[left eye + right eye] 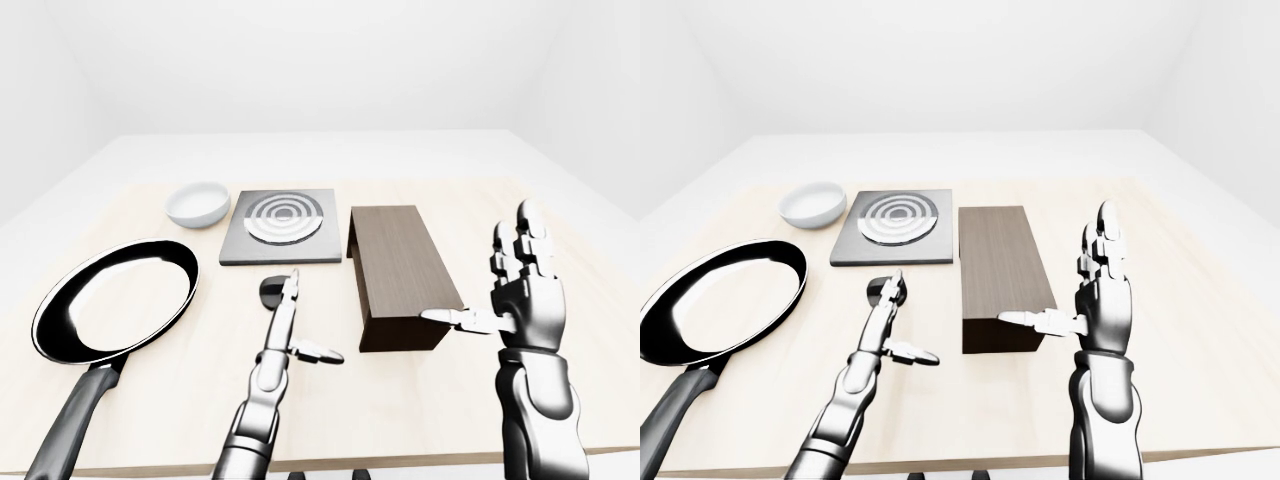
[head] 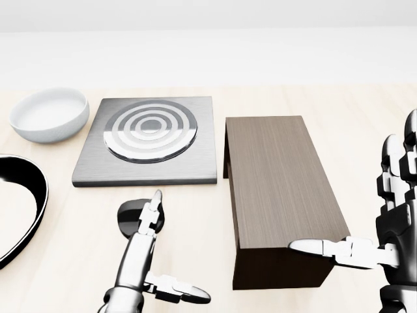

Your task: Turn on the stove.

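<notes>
the stove's black knob (image 2: 135, 218) sits on the pale wooden table (image 2: 195, 222) just below the square steel hob plate (image 2: 146, 140) in the head view, and the left hand (image 2: 144, 254) lies over it with its long fingers stretched straight out, the fingertips (image 2: 154, 199) reaching across the knob's right side toward the plate while the thumb sticks out sideways to the right, well clear of the knob; the fingers are close together and flat, not closed round anything, so whatever turn is wanted looks to be a nudge or a pinch that is not yet set. judging from this, the step goes best if the hand settles so that a finger and the thumb stand on opposite sides of the knob's ridge, then rotates from the wrist without dragging the knob's base across the table. the rings on the plate look bright, but whether that means the stove is on cannot be told. the right hand (image 1: 520, 290) hangs upright with fingers apart and thumb pointing left, beside the near end of the dark wooden box (image 2: 280, 189), gripping nothing; it should stay clear. the white bowl (image 2: 49, 114) and the black frying pan (image 1: 115, 300) lie off to the left, out of the way
</notes>
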### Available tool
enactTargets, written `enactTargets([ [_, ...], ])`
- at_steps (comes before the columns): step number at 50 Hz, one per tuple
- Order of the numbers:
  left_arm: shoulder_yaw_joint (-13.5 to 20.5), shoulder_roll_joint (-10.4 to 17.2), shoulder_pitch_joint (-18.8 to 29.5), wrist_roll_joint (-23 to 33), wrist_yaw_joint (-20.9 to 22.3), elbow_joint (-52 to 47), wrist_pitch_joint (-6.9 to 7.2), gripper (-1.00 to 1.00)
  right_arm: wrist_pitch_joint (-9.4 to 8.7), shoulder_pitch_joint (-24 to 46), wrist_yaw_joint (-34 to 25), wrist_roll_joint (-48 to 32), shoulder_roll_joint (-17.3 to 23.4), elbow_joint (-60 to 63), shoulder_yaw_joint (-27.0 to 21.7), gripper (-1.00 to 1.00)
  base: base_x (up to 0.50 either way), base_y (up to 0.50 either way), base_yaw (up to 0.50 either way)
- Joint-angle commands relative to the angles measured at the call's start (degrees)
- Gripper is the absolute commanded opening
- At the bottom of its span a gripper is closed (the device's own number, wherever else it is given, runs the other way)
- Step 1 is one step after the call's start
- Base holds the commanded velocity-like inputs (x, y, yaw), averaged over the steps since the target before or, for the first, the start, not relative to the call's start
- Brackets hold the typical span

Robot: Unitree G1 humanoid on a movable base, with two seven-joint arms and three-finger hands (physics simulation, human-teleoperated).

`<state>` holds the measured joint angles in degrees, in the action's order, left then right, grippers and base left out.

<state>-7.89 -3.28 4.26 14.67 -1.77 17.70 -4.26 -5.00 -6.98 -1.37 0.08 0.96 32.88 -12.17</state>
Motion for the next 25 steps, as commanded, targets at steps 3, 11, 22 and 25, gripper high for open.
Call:
enactTargets([
  [3,1.13,-0.59,4.28,-0.60,-0.26,6.94,-0.74,1.00,0.00,-0.01,-0.21,0.25,-0.13,-1.01,0.31,1.00,0.00,0.00,0.00],
  [11,3.12,-0.43,10.97,-0.92,-1.64,17.14,-0.74,1.00,0.00,0.11,-0.22,0.31,-0.11,-0.28,0.20,1.00,0.00,0.00,0.00],
  [22,4.84,-0.42,17.83,-1.75,-3.69,28.47,-0.74,1.00,0.00,0.18,-0.17,0.30,-0.13,-0.63,0.24,1.00,0.00,0.00,0.00],
  [25,5.22,-0.50,19.44,-2.30,-4.02,31.32,-0.74,1.00,0.00,0.10,-0.17,0.34,-0.13,-0.47,0.22,1.00,0.00,0.00,0.00],
])
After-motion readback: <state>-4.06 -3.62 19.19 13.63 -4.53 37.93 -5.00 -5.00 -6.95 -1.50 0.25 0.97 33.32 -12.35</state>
